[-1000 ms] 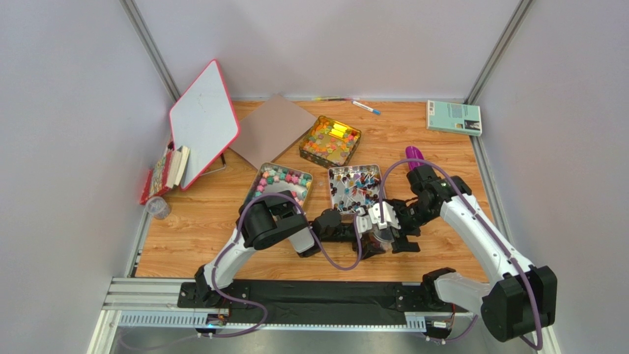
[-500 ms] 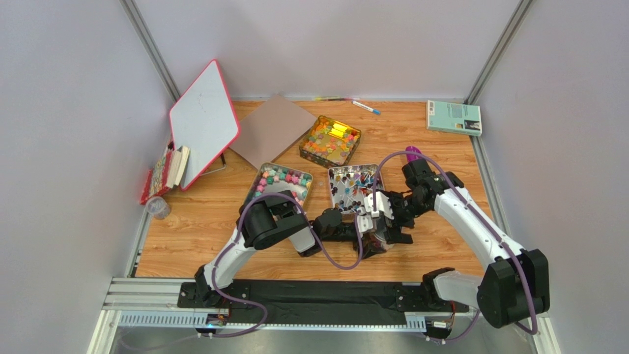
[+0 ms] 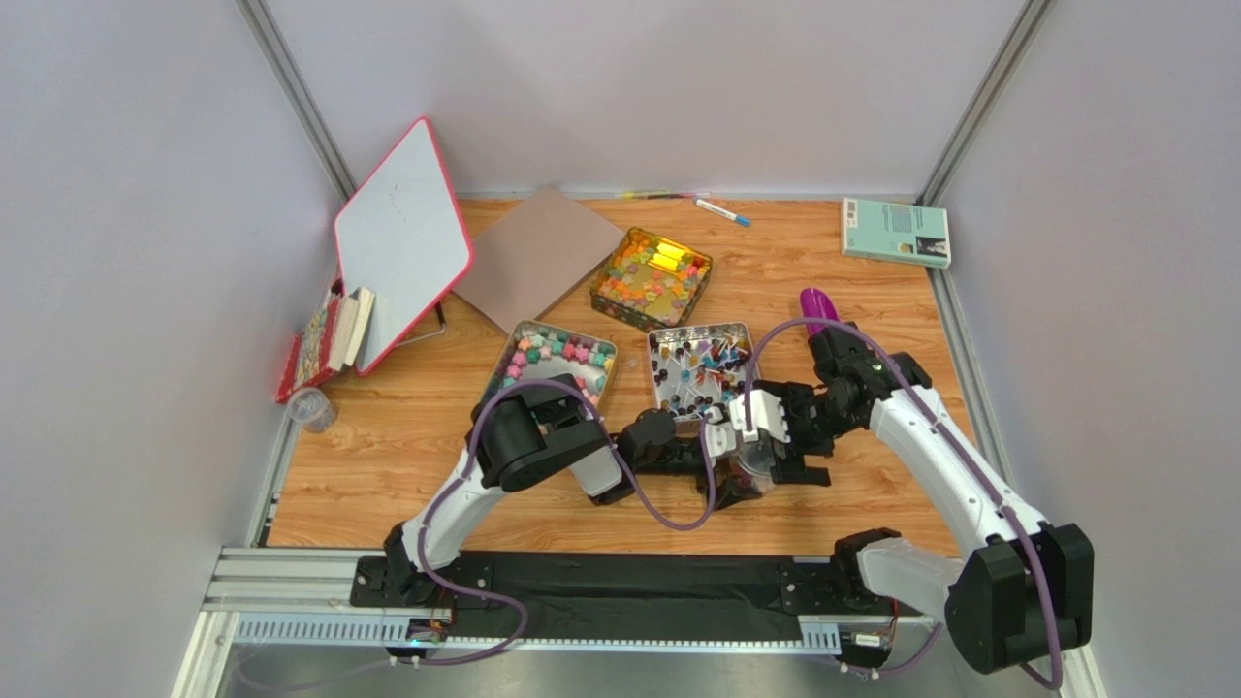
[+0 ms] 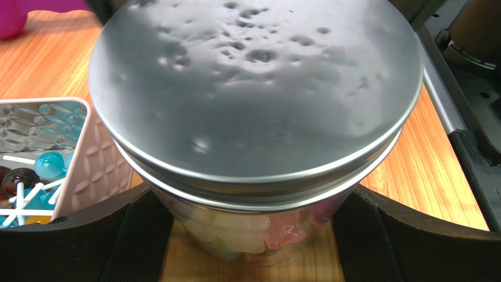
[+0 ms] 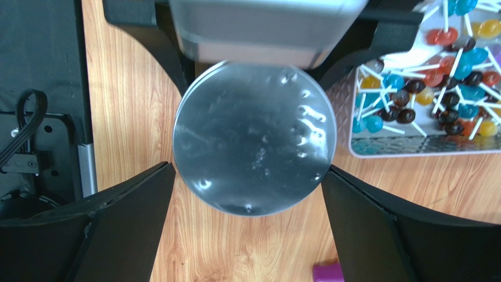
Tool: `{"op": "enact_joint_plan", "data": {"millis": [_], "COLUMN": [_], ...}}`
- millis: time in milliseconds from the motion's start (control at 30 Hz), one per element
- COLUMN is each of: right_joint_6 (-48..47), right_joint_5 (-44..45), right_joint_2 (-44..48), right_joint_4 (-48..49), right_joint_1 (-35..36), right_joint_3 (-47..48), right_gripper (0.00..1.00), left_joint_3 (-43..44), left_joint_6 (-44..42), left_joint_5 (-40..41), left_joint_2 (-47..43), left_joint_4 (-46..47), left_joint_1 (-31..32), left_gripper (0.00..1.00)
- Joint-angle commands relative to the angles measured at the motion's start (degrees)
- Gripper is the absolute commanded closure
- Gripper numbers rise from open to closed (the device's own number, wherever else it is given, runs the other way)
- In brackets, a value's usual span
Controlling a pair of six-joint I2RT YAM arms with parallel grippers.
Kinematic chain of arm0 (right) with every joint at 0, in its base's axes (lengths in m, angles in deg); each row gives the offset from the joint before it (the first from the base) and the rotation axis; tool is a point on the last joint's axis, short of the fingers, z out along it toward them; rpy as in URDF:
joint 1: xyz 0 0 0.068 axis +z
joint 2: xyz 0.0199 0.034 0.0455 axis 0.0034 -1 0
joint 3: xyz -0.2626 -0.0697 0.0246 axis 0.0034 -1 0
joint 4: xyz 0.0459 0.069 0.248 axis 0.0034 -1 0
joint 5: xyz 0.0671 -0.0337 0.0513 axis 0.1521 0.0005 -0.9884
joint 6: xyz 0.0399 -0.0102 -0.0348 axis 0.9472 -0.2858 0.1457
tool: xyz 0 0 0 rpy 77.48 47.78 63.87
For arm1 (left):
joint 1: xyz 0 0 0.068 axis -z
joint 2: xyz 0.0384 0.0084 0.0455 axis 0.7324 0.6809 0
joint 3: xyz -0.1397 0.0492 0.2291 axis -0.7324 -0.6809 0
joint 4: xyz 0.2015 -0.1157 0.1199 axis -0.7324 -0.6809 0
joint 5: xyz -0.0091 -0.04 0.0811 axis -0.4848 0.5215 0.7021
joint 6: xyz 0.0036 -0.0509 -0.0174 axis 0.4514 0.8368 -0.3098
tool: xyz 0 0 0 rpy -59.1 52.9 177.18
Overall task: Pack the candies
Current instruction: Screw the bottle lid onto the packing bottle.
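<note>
A clear jar [image 3: 743, 468] with a silver lid [image 4: 253, 88] stands on the wood table, with pastel pink, white and green candies [image 4: 259, 232] inside. My left gripper [image 4: 253, 249] is shut on the jar's body, one black pad [image 4: 141, 241] on each side. My right gripper [image 5: 250, 170] points down over the lid [image 5: 254, 138]. Its jaws are open and straddle the lid's rim very closely. More candies lie in three tins: pastel lumps [image 3: 551, 356], lollipops [image 3: 699, 367] and orange-yellow ones [image 3: 651, 277].
The purple scoop [image 3: 817, 307] lies right of the tins. The lollipop tin's rim [image 5: 423, 154] is close beside the jar. A whiteboard [image 3: 401, 240], brown board [image 3: 536, 250], book [image 3: 895, 231], pens [image 3: 699, 204], stacked books [image 3: 328, 338] and a small cup [image 3: 309, 409] ring the table.
My right arm shifted slightly left over the jar half a second ago and has shifted back to about where it was. The left gripper and jar have not moved.
</note>
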Motion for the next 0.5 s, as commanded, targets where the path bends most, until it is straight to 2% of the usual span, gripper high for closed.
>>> {"op": "enact_joint_plan", "data": {"millis": [0, 200, 300, 467], "right_joint_6": [-1.8, -3.1, -0.8, -0.5], "right_joint_5": [3.2, 4.7, 6.7, 3.8], "right_joint_2": [3.5, 10.7, 13.3, 10.6], "right_joint_4": [-6.6, -9.9, -11.0, -9.3], "right_joint_1": [-1.8, -1.9, -2.8, -9.0], "right_joint_3": [-3.4, -6.7, -6.7, 1.1], "right_gripper": [0.0, 0.0, 0.0, 0.0], "left_joint_3": [-3.0, -2.6, -2.6, -2.3], "left_joint_6": [4.6, 4.5, 4.1, 3.5], "left_joint_5": [1.7, 2.2, 1.2, 0.1], "left_joint_2": [6.5, 6.8, 6.9, 7.4], "left_joint_4": [-24.0, -24.5, -24.7, -25.2], "left_joint_1": [-1.9, -2.2, -2.4, -2.2], "left_gripper": [1.0, 1.0, 1.0, 1.0]}}
